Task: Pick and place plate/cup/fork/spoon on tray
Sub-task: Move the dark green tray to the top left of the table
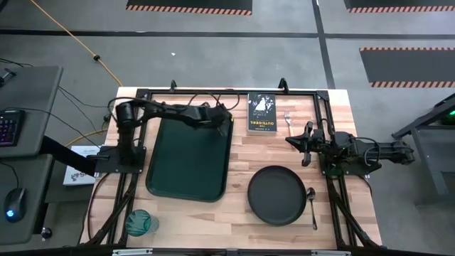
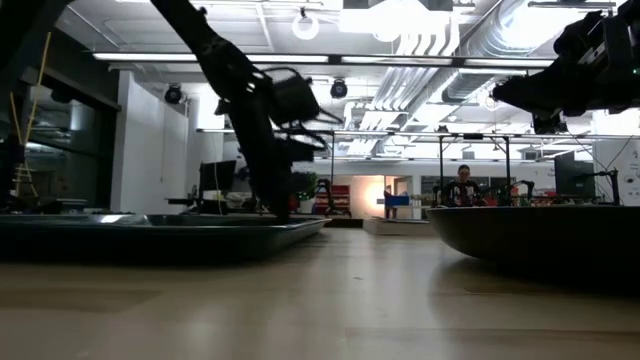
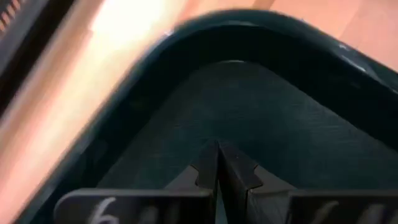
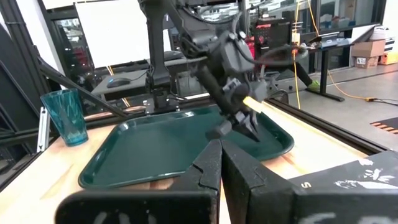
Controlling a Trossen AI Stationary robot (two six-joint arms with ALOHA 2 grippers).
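Two arms over a wooden table (image 1: pixel 234 206). Left gripper (image 1: pixel 226 122) sits low over the far right corner of the green tray (image 1: pixel 186 160), its fingers (image 3: pixel 208 168) pressed together with nothing between them; the left wrist view shows the tips just above the tray floor, close to the rounded rim. Right gripper (image 1: pixel 297 142) hovers raised between the fork and the plate, holding nothing; its fingers (image 4: pixel 211 165) meet at the tips in the right wrist view. Tray lies left of centre and carries no tableware. Black plate (image 1: pixel 276 195) rests on the table to the right of the tray, near the front edge, apart from it. Spoon (image 1: pixel 312 205) lies just beside the plate's right rim, bowl toward the far side, handle toward the front. Fork (image 1: pixel 288 118) lies at the far edge, just right of a small black book (image 1: pixel 261 112). Teal cup (image 1: pixel 141 222) stands upright at the front left corner of the table, beyond the tray's near left corner. Low view: tray at left, plate (image 2: pixel 540 235) at right, both flat on the table
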